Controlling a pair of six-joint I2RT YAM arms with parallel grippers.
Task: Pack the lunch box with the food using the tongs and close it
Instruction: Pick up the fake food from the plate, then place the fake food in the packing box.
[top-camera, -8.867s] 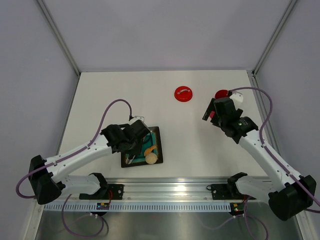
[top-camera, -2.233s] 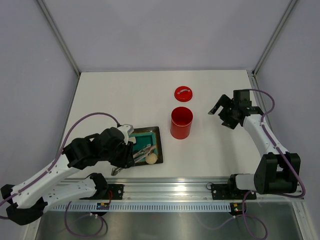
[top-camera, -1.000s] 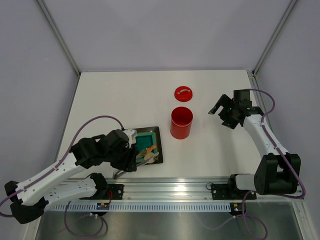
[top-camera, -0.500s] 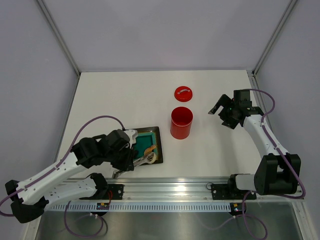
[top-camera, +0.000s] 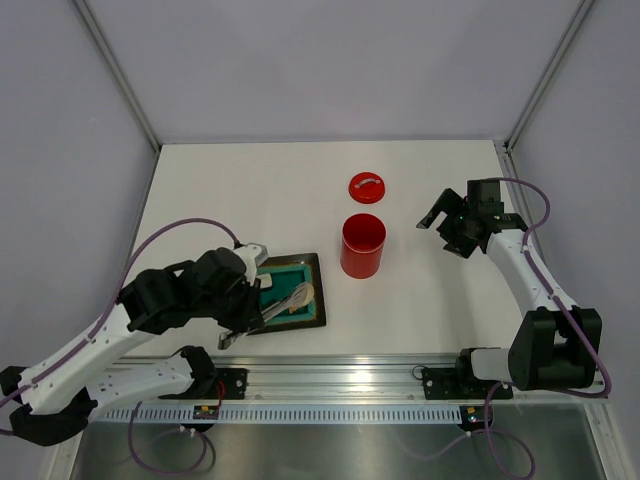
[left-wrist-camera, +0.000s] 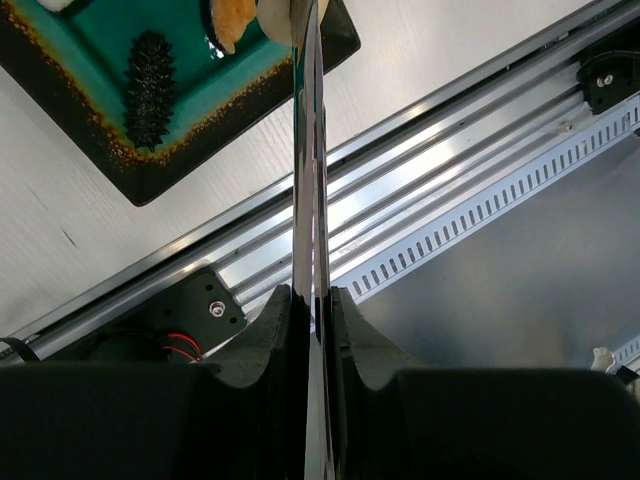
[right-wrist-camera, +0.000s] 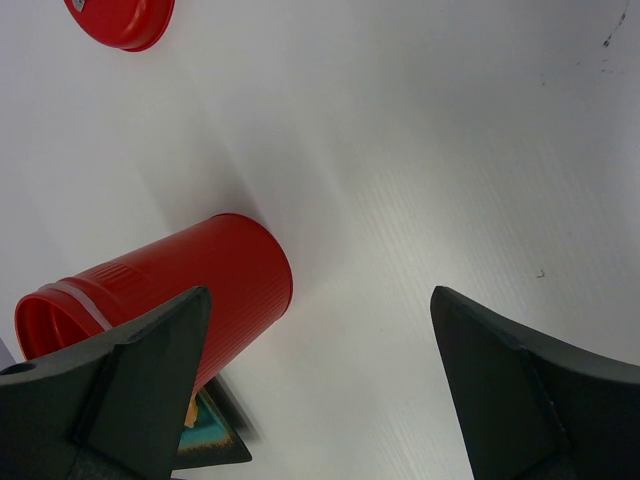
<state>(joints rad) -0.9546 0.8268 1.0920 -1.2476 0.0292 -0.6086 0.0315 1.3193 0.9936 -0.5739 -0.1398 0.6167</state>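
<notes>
My left gripper (top-camera: 243, 306) (left-wrist-camera: 310, 296) is shut on the silver tongs (top-camera: 285, 300) (left-wrist-camera: 309, 150), squeezing both slim arms together. The tongs reach over the dark plate (top-camera: 318, 315) (left-wrist-camera: 150, 185), and their tips sit at a beige disc (top-camera: 303, 293) (left-wrist-camera: 274, 8); whether they pinch it I cannot tell. An orange piece (left-wrist-camera: 232, 15) and a dark stick (left-wrist-camera: 148, 75) lie on the teal centre. The red lunch box (top-camera: 362, 245) (right-wrist-camera: 160, 290) stands open mid-table, with its lid (top-camera: 366, 187) (right-wrist-camera: 120, 18) behind it. To the right of the box, my right gripper (top-camera: 445, 228) (right-wrist-camera: 320, 370) hangs open and holds nothing.
The aluminium rail (top-camera: 340, 375) (left-wrist-camera: 440, 130) runs along the table's near edge, just below the plate. Grey enclosure walls stand on the left, back and right. White tabletop (right-wrist-camera: 430, 150) lies between the lunch box and my right gripper.
My left gripper has closed on the tongs, pressing their arms together. The beige disc has shifted from the plate's near corner toward its middle. The right arm has moved lower.
</notes>
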